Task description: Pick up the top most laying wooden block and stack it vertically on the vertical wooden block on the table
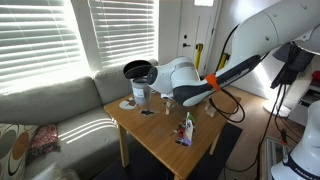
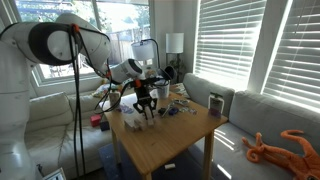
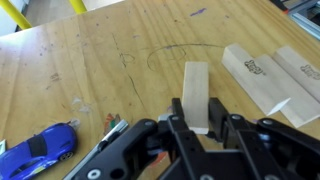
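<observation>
1. gripper (image 3: 197,113): jaws narrow, closing on both long sides of the wooden block (image 3: 196,88).
2. wooden block: near centre of the table (image 3: 90,60); lifted or resting, cannot tell.
3. second block (image 3: 255,78), third block (image 3: 300,68): lying side by side, to the right.
4. blue toy car (image 3: 40,150): near left.

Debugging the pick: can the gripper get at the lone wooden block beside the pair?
Probably yes. In the wrist view the gripper straddles the lone wooden block, fingers closing on its sides; the pair of blocks and blue toy car lie clear of it.
</observation>
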Controlling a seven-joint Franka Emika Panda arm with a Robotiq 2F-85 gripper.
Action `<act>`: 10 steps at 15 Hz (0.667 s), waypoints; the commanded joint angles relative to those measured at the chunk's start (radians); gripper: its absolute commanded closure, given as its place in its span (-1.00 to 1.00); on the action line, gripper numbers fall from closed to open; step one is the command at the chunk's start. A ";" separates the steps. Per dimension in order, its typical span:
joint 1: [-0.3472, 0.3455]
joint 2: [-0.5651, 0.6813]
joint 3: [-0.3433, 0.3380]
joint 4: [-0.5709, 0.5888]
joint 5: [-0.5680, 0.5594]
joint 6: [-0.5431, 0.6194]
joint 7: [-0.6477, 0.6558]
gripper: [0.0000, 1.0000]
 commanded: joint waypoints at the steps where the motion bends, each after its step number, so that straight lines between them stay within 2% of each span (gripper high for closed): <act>1: -0.002 0.008 0.003 0.005 -0.009 -0.009 0.030 0.92; 2: -0.002 0.001 0.005 0.003 -0.007 -0.006 0.029 0.86; 5: -0.008 -0.063 0.017 -0.009 0.022 0.018 0.003 0.86; 10: -0.038 -0.304 0.015 -0.063 0.179 0.108 -0.078 0.86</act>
